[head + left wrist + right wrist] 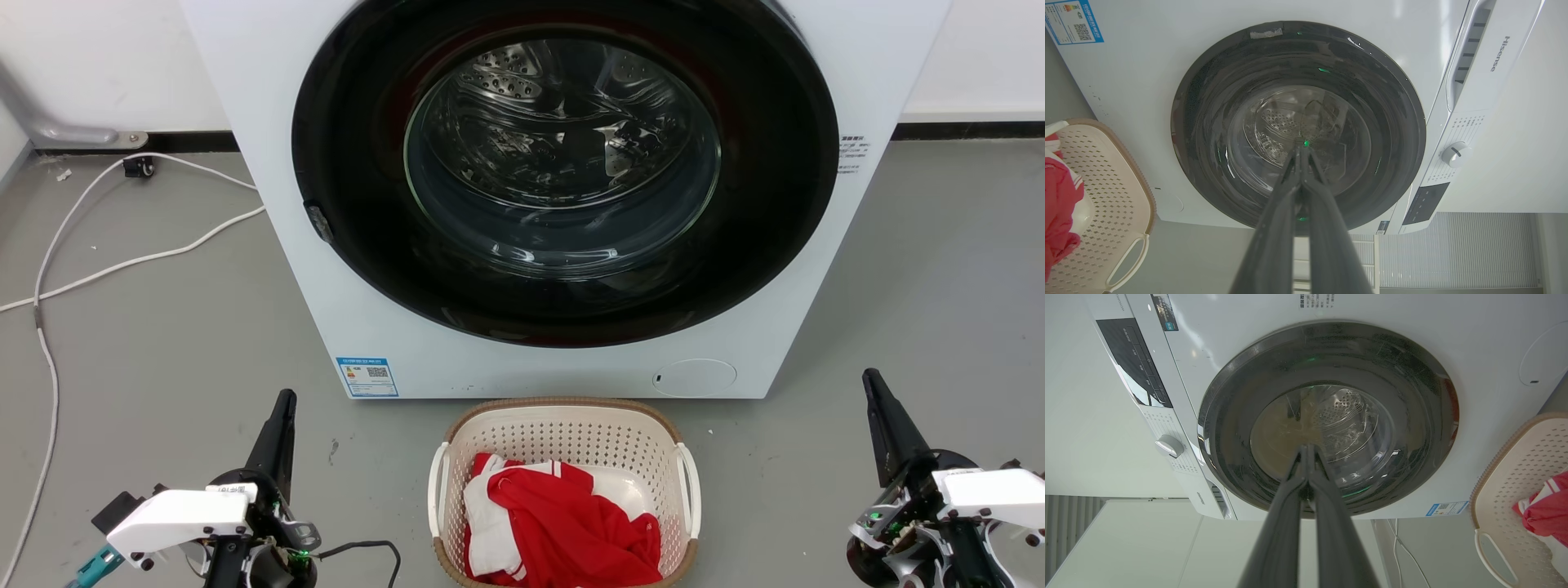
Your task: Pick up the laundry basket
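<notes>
Step in hand: pre-grasp, nothing is touched yet. The laundry basket (pixel 571 433) sits on the grey floor (pixel 163 367), just in front of the washing machine (pixel 490 371) and centred between the two arms. A red and white garment (pixel 563 523) lies bunched inside it.

The left gripper (pixel 284 404) is well apart from the basket on its left. Its fingers are pressed together and hold nothing, and they point up toward the machine. The right gripper (pixel 872 382) is the same on the right: closed, empty, well apart. Both wrist views look at the round door glass (pixel 563 155), with the basket at the frame edge.

Next move, as I judge it: both grippers open, swing inward and drop to the white side handles, left handle (pixel 438 490) and right handle (pixel 692 490). Then both clamp and lift level. A two-arm lift looks likely, since the handles are on opposite sides. An uneven lift could tip the clothing out.

Room: smooth grey floor and a white wall (pixel 98 65) with a dark skirting. A white cable (pixel 122 265) trails across the floor on the left, well apart from the basket. The machine door is closed and the drum looks empty.
</notes>
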Robot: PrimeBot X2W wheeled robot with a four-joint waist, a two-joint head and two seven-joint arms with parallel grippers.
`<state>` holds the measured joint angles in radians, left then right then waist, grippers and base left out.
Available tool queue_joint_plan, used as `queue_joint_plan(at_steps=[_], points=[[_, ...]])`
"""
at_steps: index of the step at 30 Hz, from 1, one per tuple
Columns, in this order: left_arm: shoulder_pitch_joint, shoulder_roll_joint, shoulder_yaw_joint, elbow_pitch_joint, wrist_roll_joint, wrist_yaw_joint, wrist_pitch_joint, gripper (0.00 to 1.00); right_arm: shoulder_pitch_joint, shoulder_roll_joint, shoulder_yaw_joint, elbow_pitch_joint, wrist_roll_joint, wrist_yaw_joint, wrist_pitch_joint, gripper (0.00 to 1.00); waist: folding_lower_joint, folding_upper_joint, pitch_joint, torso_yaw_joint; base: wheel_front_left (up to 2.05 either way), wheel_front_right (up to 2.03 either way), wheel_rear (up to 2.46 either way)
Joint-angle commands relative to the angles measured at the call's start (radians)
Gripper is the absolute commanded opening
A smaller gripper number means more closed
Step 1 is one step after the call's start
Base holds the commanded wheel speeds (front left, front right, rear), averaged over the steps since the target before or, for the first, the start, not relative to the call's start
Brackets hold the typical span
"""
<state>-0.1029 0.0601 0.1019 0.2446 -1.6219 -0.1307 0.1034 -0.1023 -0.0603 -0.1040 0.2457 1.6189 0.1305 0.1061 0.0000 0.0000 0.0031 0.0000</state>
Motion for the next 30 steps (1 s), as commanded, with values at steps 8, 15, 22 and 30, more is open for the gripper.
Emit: queue_joint_plan(at_steps=[8, 15, 22, 30], points=[[-0.009, -0.002, 0.004, 0.002, 0.007, 0.000, 0.005, 0.00, -0.011, 0.004, -0.003, 0.001, -0.004, 0.000, 0.003, 0.00, 0.0000, 0.0000, 0.000, 0.000, 0.00, 0.00, 0.00], [-0.009, -0.003, 0.005, 0.002, 0.008, 0.000, 0.007, 0.00, -0.011, 0.005, -0.004, 0.001, -0.005, 0.000, 0.004, 0.00, 0.0000, 0.0000, 0.000, 0.000, 0.00, 0.00, 0.00], [-0.010, -0.003, 0.006, 0.002, 0.009, 0.000, 0.006, 0.00, -0.011, 0.006, -0.005, 0.001, -0.007, 0.000, 0.005, 0.00, 0.0000, 0.0000, 0.000, 0.000, 0.00, 0.00, 0.00], [-0.010, -0.005, 0.007, 0.002, 0.007, 0.000, 0.008, 0.00, -0.012, 0.007, -0.006, 0.001, -0.009, 0.000, 0.006, 0.00, 0.0000, 0.0000, 0.000, 0.000, 0.00, 0.00, 0.00]])
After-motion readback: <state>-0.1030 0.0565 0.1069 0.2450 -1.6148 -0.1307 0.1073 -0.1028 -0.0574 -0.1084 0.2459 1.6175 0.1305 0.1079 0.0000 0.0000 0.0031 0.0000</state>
